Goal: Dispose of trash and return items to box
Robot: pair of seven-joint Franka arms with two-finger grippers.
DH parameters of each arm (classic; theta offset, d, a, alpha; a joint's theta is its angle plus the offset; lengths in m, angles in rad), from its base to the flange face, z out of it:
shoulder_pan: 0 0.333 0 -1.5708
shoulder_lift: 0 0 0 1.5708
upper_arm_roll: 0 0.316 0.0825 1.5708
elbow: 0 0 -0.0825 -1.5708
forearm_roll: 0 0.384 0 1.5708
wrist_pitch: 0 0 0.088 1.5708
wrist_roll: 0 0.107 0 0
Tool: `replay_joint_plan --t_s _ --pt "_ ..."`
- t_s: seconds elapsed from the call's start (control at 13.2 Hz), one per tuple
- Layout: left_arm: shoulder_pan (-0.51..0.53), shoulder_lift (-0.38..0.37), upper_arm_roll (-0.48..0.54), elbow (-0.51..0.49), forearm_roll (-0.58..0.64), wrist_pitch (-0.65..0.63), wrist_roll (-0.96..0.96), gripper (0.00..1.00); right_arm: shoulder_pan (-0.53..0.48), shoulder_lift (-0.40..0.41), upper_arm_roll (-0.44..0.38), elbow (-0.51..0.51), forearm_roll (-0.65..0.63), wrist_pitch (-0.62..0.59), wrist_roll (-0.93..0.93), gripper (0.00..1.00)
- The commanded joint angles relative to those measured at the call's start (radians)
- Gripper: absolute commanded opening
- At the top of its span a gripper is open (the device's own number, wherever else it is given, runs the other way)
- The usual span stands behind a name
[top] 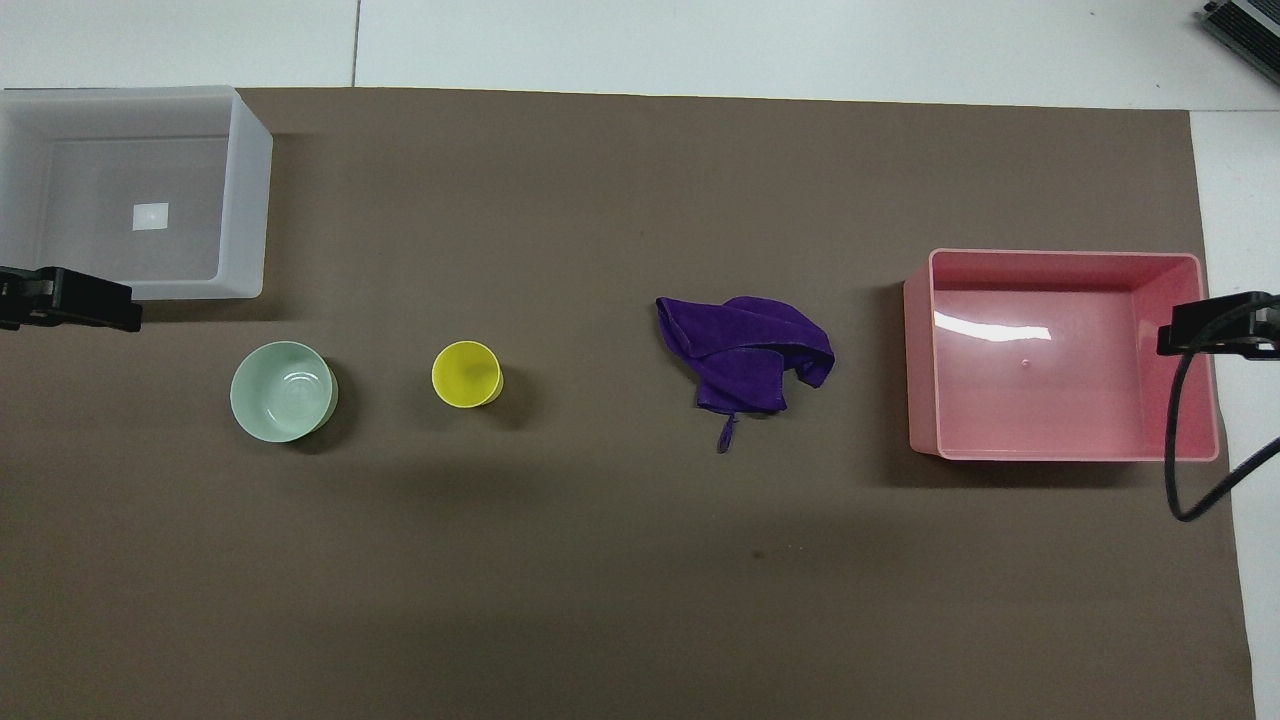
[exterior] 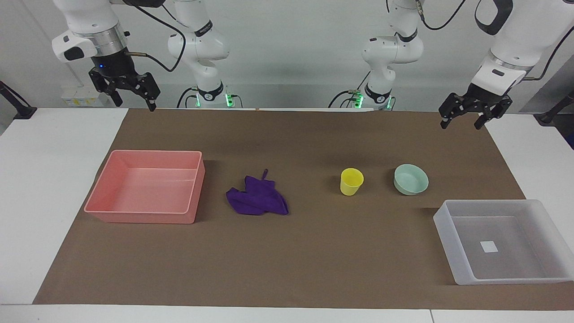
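A crumpled purple rag, the trash, lies on the brown mat. Beside it, toward the left arm's end, stand an upright yellow cup and a mint-green bowl. The translucent box with a white sticker sits at the left arm's end, farther from the robots than the bowl. My left gripper hangs open in the air high above the mat, near the translucent box and the bowl. My right gripper hangs open at the right arm's end. Neither holds anything.
A pink tray rests at the right arm's end of the mat, beside the rag. The brown mat covers most of the white table. A black cable from the right arm hangs over the pink tray's edge in the overhead view.
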Motion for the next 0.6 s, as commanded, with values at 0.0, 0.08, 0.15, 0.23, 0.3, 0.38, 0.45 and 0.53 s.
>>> replay_joint_plan --t_s 0.0,0.08,0.15,0.23,0.3,0.38,0.45,0.53 --pt "0.007 -0.014 -0.004 -0.014 0.022 -0.011 -0.015 1.00 -0.006 -0.019 0.005 -0.019 -0.001 -0.018 -0.001 1.00" --pt "0.007 -0.014 -0.004 -0.016 0.022 -0.013 -0.015 1.00 -0.006 -0.021 0.005 -0.020 -0.001 -0.018 -0.001 1.00" --pt "0.004 -0.014 -0.004 -0.014 0.022 -0.014 -0.011 1.00 -0.006 -0.021 0.005 -0.020 -0.001 -0.017 -0.001 1.00" --pt "0.002 -0.014 -0.004 -0.016 0.023 -0.017 -0.011 1.00 -0.006 -0.021 0.005 -0.020 -0.001 -0.018 -0.001 1.00" --pt "0.004 -0.014 -0.006 -0.014 0.023 -0.020 -0.009 1.00 -0.006 -0.021 0.005 -0.020 -0.001 -0.020 -0.001 1.00" --pt "0.004 -0.016 -0.006 -0.016 0.023 -0.025 -0.009 1.00 -0.006 -0.021 0.005 -0.019 -0.001 -0.020 -0.001 1.00" --pt "0.004 -0.019 -0.006 -0.017 0.023 -0.040 -0.009 1.00 -0.006 -0.021 0.005 -0.020 -0.001 -0.018 -0.001 1.00" --pt "0.004 -0.024 -0.006 -0.028 0.023 -0.034 -0.009 1.00 -0.006 -0.021 0.005 -0.022 -0.001 -0.017 -0.001 1.00"
